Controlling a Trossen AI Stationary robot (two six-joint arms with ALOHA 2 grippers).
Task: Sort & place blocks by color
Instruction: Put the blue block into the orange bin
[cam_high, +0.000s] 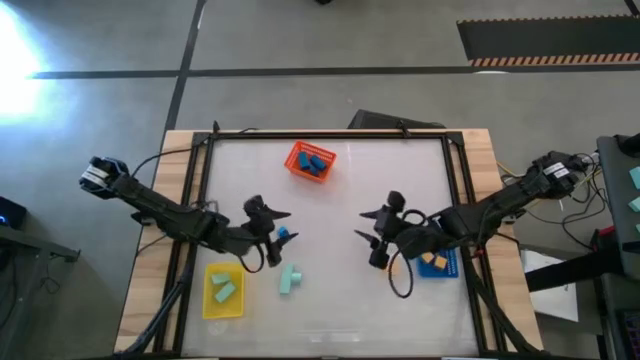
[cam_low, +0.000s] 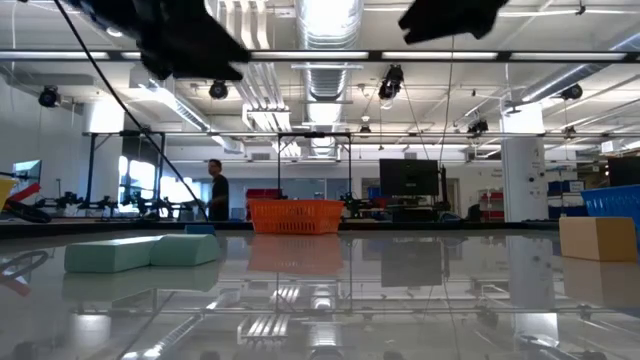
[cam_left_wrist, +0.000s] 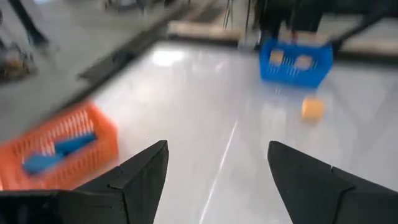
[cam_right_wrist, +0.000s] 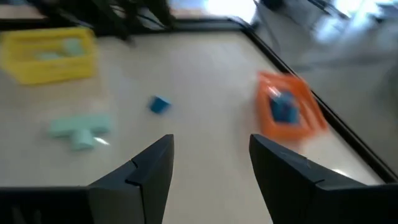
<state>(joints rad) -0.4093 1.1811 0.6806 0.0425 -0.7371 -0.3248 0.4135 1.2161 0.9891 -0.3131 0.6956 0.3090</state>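
Two end effectors are hovering over the tabletop (cam_high: 330, 215), the left end effector (cam_high: 283, 214) and the right end effector (cam_high: 362, 224) both with fingers spread apart and gripping nothing. A blue block (cam_high: 283, 236) is lying just beside the left end effector, with mint green blocks (cam_high: 291, 280) slightly farther off, while an orange block (cam_high: 438, 262) is sitting close behind the right end effector, beside the blue tray (cam_high: 448, 268).

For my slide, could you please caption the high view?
Both open grippers, left and right, hover mid-table between orange tray, yellow tray and blue tray.
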